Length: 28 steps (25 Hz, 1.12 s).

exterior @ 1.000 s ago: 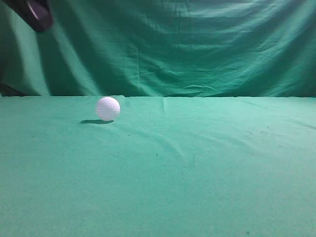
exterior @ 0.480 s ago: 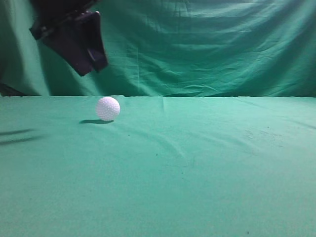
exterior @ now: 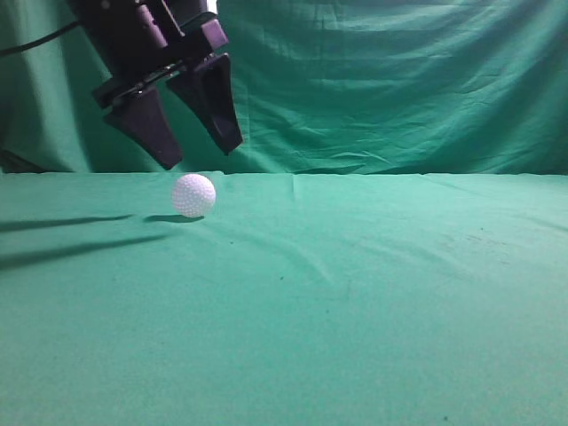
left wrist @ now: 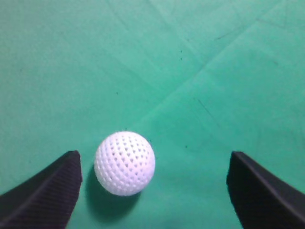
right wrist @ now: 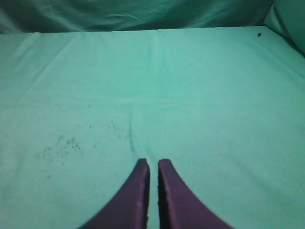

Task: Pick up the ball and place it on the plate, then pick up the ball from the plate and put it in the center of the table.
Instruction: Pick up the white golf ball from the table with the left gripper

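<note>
The white dimpled ball (exterior: 193, 195) rests on the green cloth table (exterior: 355, 293) at the back left. My left gripper (exterior: 202, 156) hangs open just above it, its two black fingers spread to either side. In the left wrist view the ball (left wrist: 125, 163) lies between the open fingers, close to the left fingertip (left wrist: 52, 191), and the gripper (left wrist: 155, 164) is empty. My right gripper (right wrist: 152, 164) is shut and empty over bare cloth; it does not show in the exterior view. No plate is in view.
A darker green draped backdrop (exterior: 382, 80) hangs behind the table. The left arm's shadows (exterior: 62, 240) fall on the cloth at the left. The cloth (right wrist: 66, 143) has faint dark specks and wrinkles.
My left gripper has come down from the top left corner and to the right, now over the ball with its fingers spread. The ball has not moved.
</note>
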Motion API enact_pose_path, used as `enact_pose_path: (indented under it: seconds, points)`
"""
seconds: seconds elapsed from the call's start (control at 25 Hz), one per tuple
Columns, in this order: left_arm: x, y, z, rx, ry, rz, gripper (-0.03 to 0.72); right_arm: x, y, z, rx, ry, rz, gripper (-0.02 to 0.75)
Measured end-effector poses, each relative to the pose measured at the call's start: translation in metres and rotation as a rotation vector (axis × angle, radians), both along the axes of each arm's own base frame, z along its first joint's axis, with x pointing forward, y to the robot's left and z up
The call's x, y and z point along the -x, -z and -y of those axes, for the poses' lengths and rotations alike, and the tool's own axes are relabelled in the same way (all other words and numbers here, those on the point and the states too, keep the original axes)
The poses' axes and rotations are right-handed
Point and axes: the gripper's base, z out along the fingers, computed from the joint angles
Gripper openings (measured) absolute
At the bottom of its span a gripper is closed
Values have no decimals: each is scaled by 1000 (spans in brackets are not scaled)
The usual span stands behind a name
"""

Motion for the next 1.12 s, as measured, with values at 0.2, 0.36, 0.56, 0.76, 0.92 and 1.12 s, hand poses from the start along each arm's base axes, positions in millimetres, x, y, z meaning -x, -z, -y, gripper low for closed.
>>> enact_pose_path:
  seconds: [0.2, 0.36, 0.56, 0.76, 0.92, 1.12]
  points:
    - [-13, 7, 3, -24, 15, 10, 589, 0, 0, 0, 0, 0, 0, 57]
    - [-16, 21, 2, -70, 37, -7, 589, 0, 0, 0, 0, 0, 0, 57]
    - [-17, 33, 1, -99, 48, -25, 589, 0, 0, 0, 0, 0, 0, 57]
    - [-18, 36, 1, -104, 48, -24, 537, 0, 0, 0, 0, 0, 0, 57]
    - [-19, 40, 1, -106, 49, -32, 537, 0, 0, 0, 0, 0, 0, 57]
    - [-20, 40, 4, -73, 30, -42, 323, 0, 0, 0, 0, 0, 0, 57]
